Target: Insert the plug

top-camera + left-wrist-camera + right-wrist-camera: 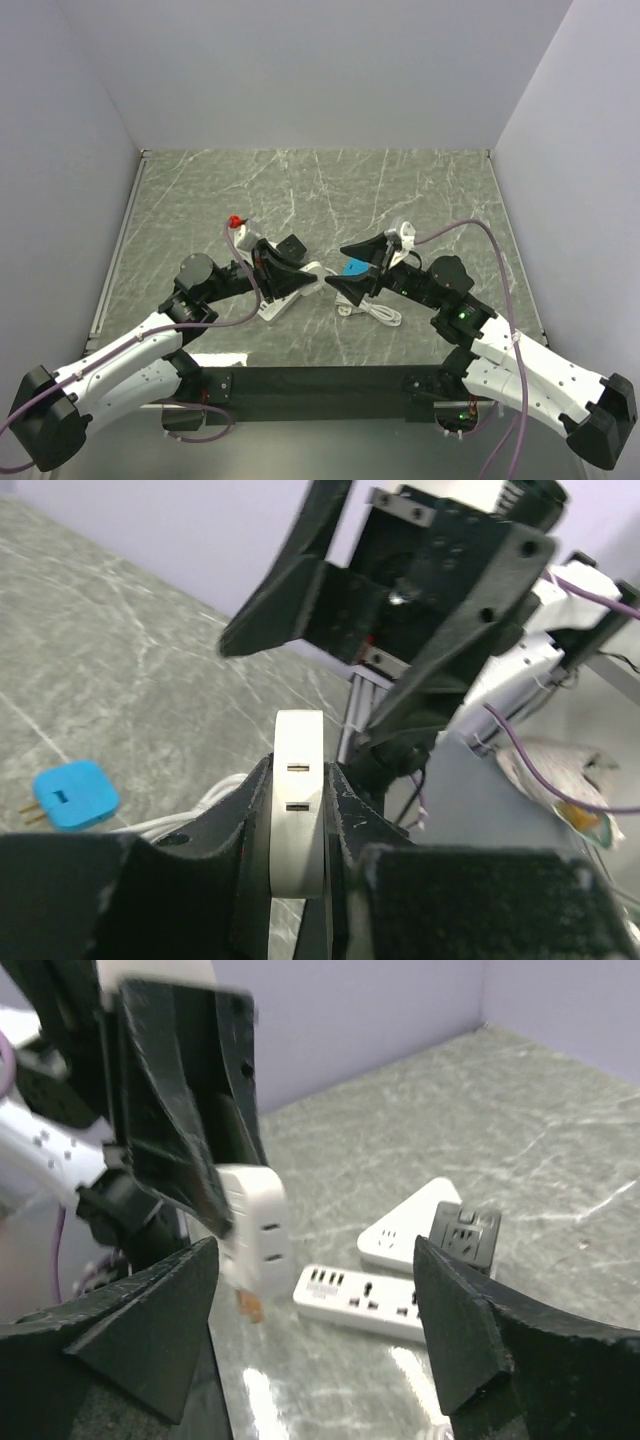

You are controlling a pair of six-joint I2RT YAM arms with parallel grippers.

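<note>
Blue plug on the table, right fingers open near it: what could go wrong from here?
The blue plug lies flat with prongs sideways, so the right gripper may grasp it skewed to the slots of the white socket in the left gripper. The two grippers sit close and could collide.

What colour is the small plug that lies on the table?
The plug is blue; the left wrist view shows it best.

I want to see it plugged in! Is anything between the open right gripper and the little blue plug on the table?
Nothing visible is. From above, the small blue square plastic plug lies on the grey marble table between the open fingers of the right gripper, with the lower finger covering part of it.
</note>
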